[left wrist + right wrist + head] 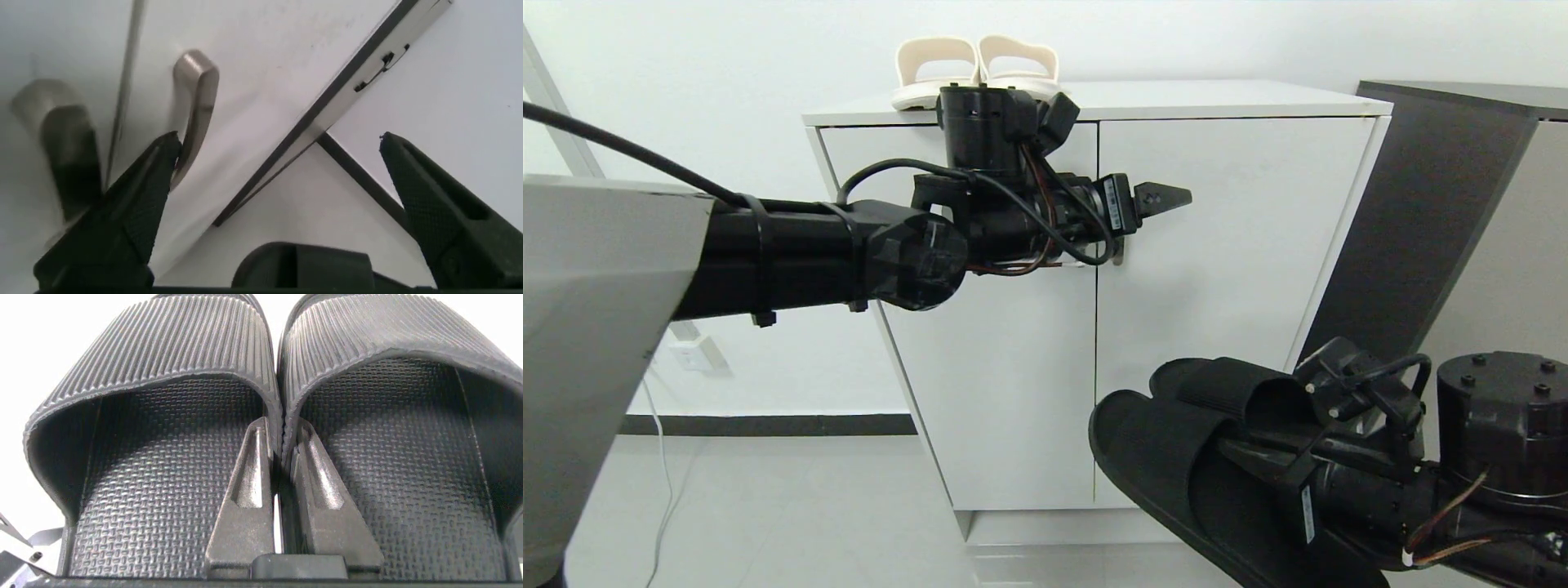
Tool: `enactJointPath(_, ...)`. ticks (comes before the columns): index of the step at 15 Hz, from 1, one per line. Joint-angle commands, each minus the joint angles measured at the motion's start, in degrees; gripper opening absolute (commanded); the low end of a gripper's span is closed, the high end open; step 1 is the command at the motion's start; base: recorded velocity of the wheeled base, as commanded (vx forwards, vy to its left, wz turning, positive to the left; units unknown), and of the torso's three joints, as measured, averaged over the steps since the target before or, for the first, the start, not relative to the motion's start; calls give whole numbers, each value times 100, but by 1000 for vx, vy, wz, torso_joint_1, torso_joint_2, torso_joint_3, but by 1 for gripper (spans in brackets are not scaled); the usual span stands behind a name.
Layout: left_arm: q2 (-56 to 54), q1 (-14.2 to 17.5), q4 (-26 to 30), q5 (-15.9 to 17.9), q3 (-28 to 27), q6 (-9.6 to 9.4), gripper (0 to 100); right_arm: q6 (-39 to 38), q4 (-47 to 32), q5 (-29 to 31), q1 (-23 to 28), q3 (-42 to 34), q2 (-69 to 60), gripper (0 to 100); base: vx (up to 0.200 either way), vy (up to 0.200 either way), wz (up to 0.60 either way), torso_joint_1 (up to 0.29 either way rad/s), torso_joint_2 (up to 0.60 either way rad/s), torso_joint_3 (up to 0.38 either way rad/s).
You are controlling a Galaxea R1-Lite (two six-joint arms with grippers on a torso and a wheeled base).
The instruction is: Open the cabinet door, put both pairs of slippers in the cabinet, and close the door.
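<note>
The left fingers [122, 220] stand wide open against the front of the shut cabinet [1225, 245], level with the two metal handles that flank the seam between the doors. The handle [196, 106] on what looks to be the right door lies inside the open gap. It is not centred: it sits just beside one finger, and the other finger is well apart from it, out over bare door. The handle's long axis is upright, along the seam, and the gap spans across it, so the fingers look squared to it. Closing should catch it, though a slight sideways shift would centre the grip. The second handle [57, 139] lies outside the gap, beyond the near finger. The left arm is plainly the nearer one. The right fingers [245, 498] hang low before the cabinet's right half, pinched shut on the two adjoining inner walls of the black slippers [1176, 441], so that arm is busy. The white slippers [976, 69] sit side by side on the cabinet top, above the left door.
</note>
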State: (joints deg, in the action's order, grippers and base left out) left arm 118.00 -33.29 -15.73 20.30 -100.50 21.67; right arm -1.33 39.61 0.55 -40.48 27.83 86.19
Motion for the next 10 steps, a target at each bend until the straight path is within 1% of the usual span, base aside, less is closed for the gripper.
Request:
enactJointPath(1,170,-46,8,1,-119,21,100,1,3,-2,-3,-6,12,0,0,0,0,0,0,0)
enactJointPath(2,153,-55,8,1,-84,21,0,1,3,-11,-3,-6,12,0,0,0,0,0,0,0)
enactJointPath(4,12,-55,8,1,48,30,0,10,-6,-11,-3,-23,12,0,0,0,0,0,0,0)
enactJointPath(10,-577,-55,-45,1,874,12,0,45,-14,-301,-21,-146,-120,0,0,0,0,0,0,0)
